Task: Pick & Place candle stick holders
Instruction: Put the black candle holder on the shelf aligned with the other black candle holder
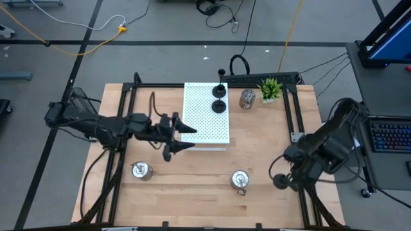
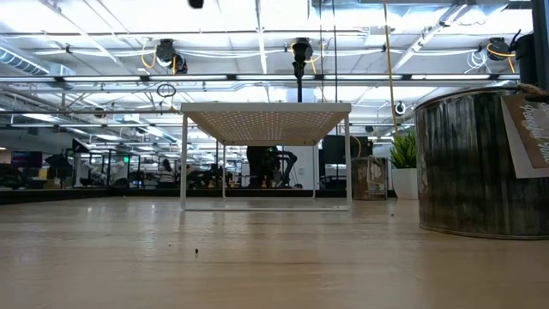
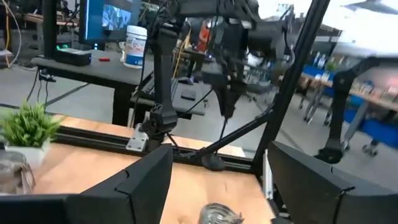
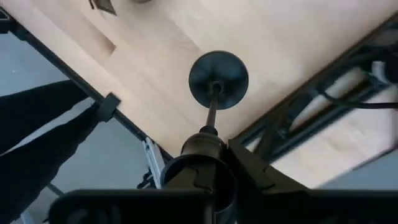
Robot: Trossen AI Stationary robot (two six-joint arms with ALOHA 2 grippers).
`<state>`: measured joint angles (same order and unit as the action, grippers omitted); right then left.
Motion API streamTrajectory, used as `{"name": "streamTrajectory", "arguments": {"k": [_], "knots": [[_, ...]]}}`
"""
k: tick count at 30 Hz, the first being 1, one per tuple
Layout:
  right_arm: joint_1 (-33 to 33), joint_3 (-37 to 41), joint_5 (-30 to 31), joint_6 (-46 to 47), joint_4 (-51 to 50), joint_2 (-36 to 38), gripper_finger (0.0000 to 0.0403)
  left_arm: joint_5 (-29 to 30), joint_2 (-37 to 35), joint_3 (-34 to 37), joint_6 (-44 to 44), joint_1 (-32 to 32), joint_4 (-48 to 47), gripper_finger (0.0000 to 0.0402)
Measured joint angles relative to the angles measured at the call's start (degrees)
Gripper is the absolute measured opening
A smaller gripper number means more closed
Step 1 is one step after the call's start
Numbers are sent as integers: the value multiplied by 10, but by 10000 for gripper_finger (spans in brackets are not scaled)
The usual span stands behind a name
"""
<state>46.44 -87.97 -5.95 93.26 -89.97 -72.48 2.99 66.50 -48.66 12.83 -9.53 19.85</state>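
One black holder (image 4: 217, 79) is clamped in my right gripper (image 4: 208, 158) over the table's (image 1: 192, 173) near right corner, stem along the fingers, round base pointing down. My left gripper (image 1: 183, 136) hovers spread wide, empty, at the white board's (image 1: 204, 112) edge.

In the low view the silver tin runs off the right edge, in the left wrist view another silver tin (image 3: 219, 214) is cut by the bottom edge between the pincer fingers (image 3: 134, 186), and the room beyond the desk (image 3: 87, 165) blurs away.
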Motion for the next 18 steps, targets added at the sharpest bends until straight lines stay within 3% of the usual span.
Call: {"name": "streamTrajectory", "arguments": {"k": [10, 18], "knots": [[-94, -88, 77, -140, -1, 4, 13, 0, 128, -164, -71, -1, -129, 269], [-185, -97, 75, -279, 50, -2, 12, -22, 230, -282, -72, 0, -184, 269]]}}
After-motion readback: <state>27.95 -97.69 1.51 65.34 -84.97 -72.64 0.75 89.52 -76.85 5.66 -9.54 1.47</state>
